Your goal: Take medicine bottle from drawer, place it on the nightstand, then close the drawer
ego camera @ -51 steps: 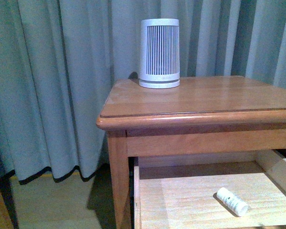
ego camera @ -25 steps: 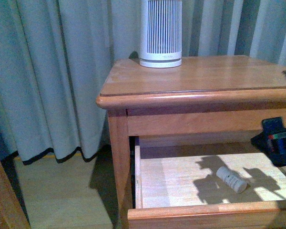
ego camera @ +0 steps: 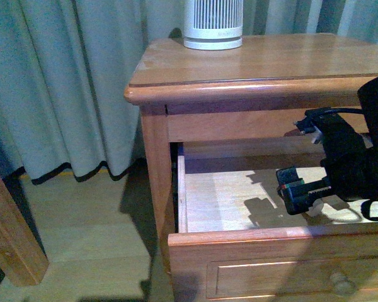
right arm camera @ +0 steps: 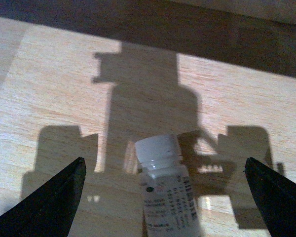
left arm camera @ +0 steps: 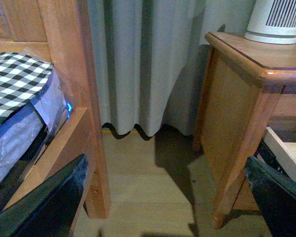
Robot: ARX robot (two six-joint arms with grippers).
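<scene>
Right wrist view puts the medicine bottle (right arm camera: 167, 192) between the spread fingers of our right end effector (ego camera: 302, 194). It lies on its side on the floor of the open drawer (ego camera: 271, 238), and nothing is gripped yet. We judge the task barely begun: grasping the bottle, setting it on the nightstand (ego camera: 258, 63) and shutting the drawer all remain. Our left end effector (left arm camera: 163, 197) hangs spread and empty, off to the nightstand's side. The bottle is a smooth white cylinder with a white cap and fine print. The drawer floor is pale grained wood, and the nightstand top is glossy orange-brown with a rounded edge.
</scene>
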